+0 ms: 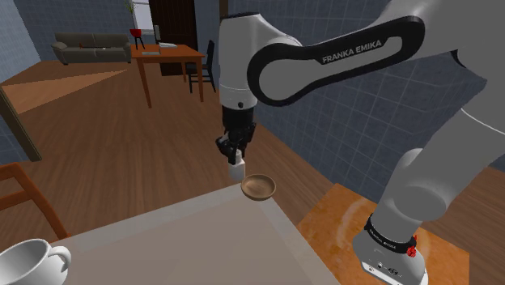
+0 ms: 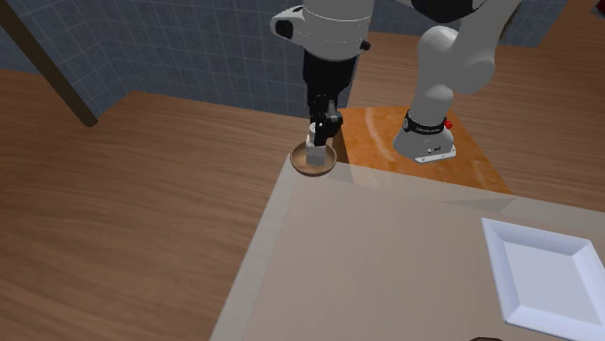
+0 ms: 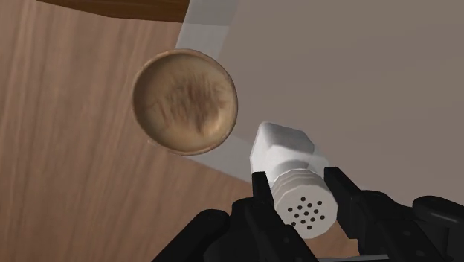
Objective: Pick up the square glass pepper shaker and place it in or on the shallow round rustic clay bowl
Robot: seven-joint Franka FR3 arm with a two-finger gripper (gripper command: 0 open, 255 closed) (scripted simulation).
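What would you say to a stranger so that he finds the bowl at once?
Look at the grey table. At the corner by the claw sits the bowl, partly over the edge. It is brown, round and shallow; the shaker that the claw holds is white.

**Other things in the room**

A white cup (image 1: 32, 261) sits on the grey table (image 1: 186, 243), near, at the shoulder view's left. A white square plate (image 2: 548, 276) lies on that table too. Far off, a brown table (image 1: 166, 55) and a sofa (image 1: 91, 47) stand on the wood floor (image 1: 121, 138).
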